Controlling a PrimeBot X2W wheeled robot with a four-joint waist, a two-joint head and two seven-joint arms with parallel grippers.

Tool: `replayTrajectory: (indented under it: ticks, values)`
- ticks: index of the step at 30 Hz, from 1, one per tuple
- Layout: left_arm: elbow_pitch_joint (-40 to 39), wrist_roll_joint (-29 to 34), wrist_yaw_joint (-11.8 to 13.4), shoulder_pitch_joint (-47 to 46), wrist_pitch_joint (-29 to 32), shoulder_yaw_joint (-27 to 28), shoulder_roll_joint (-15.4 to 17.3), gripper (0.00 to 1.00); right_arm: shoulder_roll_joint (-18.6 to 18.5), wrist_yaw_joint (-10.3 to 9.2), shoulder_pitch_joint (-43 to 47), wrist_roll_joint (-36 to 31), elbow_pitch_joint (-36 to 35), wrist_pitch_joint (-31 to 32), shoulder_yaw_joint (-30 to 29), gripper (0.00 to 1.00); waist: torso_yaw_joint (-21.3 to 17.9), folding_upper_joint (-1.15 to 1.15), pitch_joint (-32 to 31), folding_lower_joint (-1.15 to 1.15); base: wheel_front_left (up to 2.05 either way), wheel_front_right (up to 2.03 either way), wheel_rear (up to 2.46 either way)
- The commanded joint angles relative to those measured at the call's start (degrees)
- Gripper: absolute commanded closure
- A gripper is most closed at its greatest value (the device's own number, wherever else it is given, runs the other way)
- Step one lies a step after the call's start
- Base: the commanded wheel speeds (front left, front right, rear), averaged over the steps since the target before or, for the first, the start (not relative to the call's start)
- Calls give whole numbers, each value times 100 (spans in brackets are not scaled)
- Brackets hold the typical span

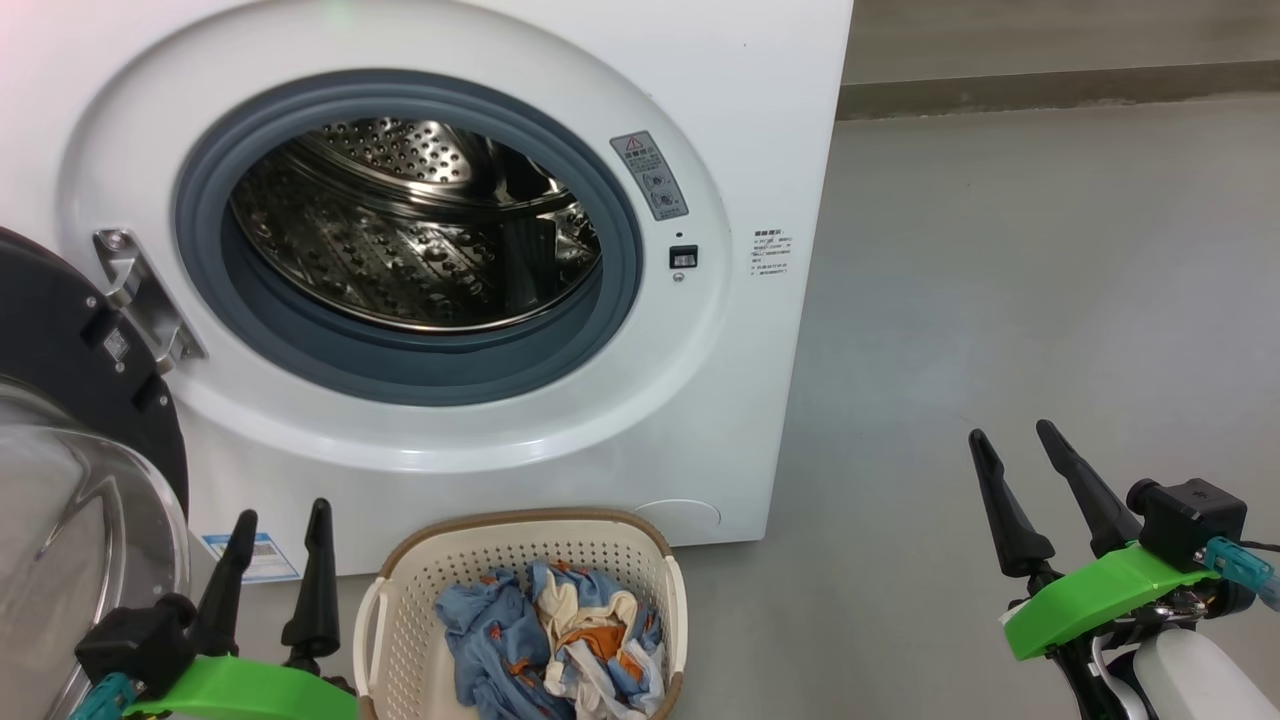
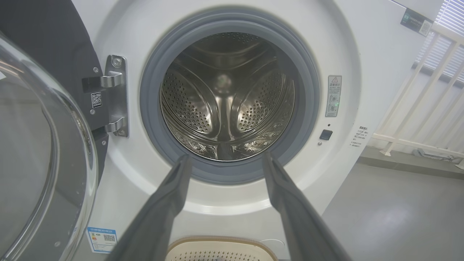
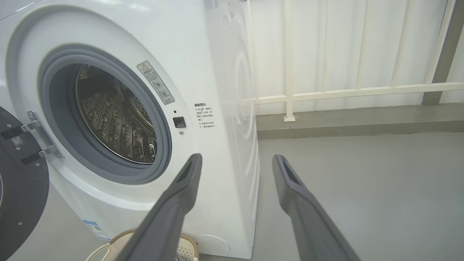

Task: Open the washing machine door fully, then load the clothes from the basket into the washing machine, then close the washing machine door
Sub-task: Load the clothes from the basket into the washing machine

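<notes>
Head view: door open, loading about to begin. The washing machine door [image 1: 70,380] stands wide, left of the left gripper [image 1: 282,512]; the clothes [image 1: 560,630] lie in the basket [image 1: 530,520] just to its right. The left gripper and right gripper [image 1: 1010,432] are spread wide, empty. Next: descend onto the heap, pinch cloth.

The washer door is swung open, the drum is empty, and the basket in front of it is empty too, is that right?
Not quite. The basket is not empty: it holds the clothes, as the head view shows. The washing machine door is swung open and the drum is empty.
</notes>
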Motion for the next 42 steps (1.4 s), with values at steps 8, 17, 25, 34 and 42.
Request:
replayTrajectory:
  ticks: [8,17,25,34,42]
  values:
    - [-102,17,11,-162,-38,199,140,0,-73,33,-92,37,-129,-70,60,0,17,0,9,0,0,0,0]
    - [-115,14,17,-166,-38,225,137,0,-67,33,-106,30,-136,-70,48,0,16,0,27,0,0,0,0]
    - [-117,34,6,-162,-38,250,142,0,-51,33,-125,33,-116,-70,51,0,-2,0,38,0,0,0,0]
    - [-88,43,-2,-182,-38,249,138,0,-48,33,-129,38,-109,-70,42,0,-3,0,40,0,0,0,0]
    - [-70,46,6,-190,-38,254,123,0,-53,33,-132,53,-94,-70,56,0,-5,0,46,0,0,0,0]
